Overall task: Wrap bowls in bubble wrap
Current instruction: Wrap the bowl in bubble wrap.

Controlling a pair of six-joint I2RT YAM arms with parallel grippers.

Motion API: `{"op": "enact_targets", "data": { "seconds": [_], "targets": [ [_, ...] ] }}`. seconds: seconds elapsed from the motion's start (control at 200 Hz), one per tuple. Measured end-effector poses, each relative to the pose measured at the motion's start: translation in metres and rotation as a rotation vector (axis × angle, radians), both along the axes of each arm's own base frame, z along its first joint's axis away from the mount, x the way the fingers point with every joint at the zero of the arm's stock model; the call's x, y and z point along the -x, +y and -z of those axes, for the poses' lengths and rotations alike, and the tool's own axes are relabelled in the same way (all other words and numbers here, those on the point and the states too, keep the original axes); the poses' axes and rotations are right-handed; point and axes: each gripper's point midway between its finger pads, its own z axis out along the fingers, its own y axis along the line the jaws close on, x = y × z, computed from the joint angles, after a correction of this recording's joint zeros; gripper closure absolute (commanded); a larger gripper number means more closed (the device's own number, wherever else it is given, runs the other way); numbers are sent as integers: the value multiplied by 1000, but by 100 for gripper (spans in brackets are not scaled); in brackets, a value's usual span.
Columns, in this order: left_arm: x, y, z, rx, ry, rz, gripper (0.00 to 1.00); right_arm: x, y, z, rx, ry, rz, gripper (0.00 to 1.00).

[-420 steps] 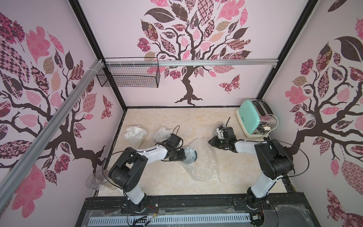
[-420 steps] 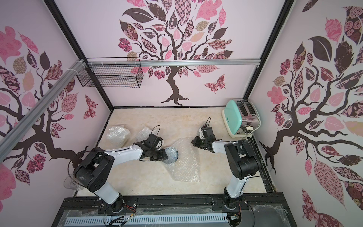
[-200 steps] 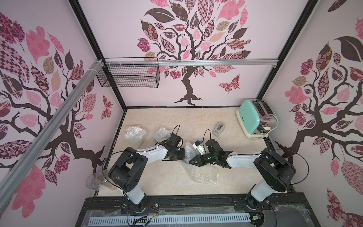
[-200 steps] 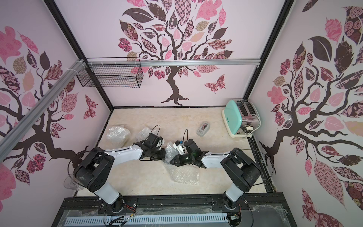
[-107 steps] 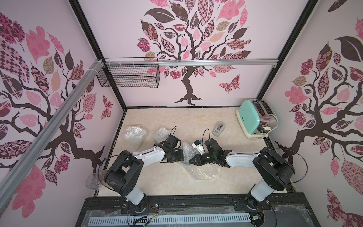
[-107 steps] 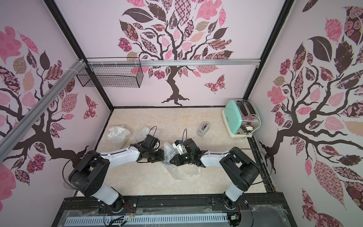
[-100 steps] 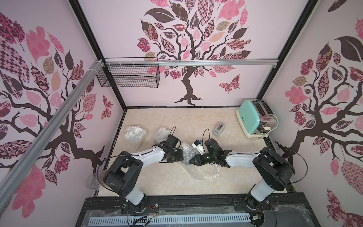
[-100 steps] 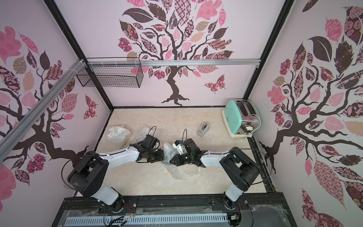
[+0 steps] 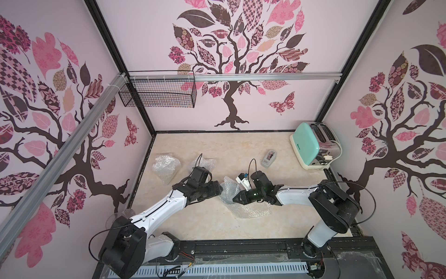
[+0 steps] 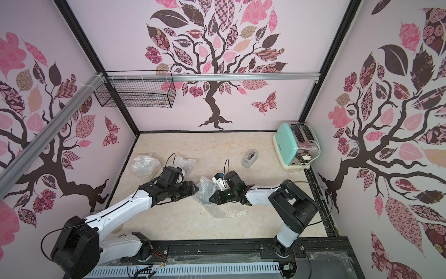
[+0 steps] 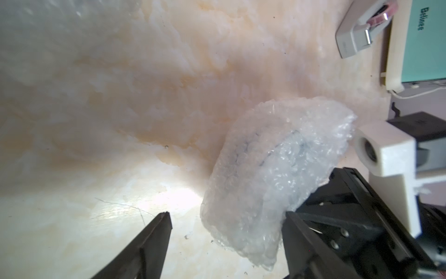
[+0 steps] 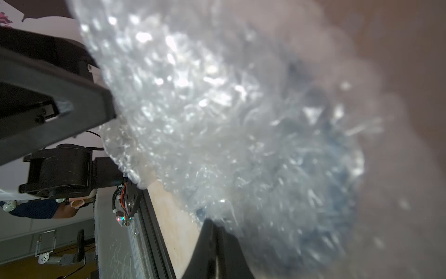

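Left pincer (image 9: 218, 190) newly wide beside bubble wrap (image 11: 265, 174)

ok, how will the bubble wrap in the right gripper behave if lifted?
Likely floppy: the bubble wrap lies crumpled in loose folds where the right gripper pinches it. Probably light: thin clear film, air bubbles. Its glossy surface may slip from a shallow pinch.
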Motion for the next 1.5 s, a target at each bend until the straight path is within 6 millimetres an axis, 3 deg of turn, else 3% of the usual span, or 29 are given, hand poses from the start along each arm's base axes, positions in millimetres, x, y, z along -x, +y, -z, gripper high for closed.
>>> {"op": "enact_targets", "data": {
  "seconds": [0.19,0.415,0.72,0.83,0.96,1.151,1.256,1.366,1.501],
  "targets": [
    [2,-16,4,94,19,27,18,1,-1,2,11,6,1,92],
    [-4,-37,-5,159,-27,78,17,0,-1,2,20,13,2,92],
    [-13,-48,30,87,34,106,19,-2,0,0,22,10,5,92],
    [-18,-49,37,67,46,101,27,-3,1,-2,21,6,3,91],
    [-26,-50,43,40,44,101,46,-2,0,-5,23,4,4,90],
    [-29,-45,49,-24,47,103,64,-3,-3,-15,25,-26,5,77],
    [-30,-43,53,-53,56,101,68,-5,-4,-25,28,-53,13,62],
    [-33,-40,55,-86,61,103,71,-7,-7,-40,29,-94,24,53],
    [-36,-39,56,-119,64,119,74,-10,-20,-62,54,-176,64,36]
  ]
}}
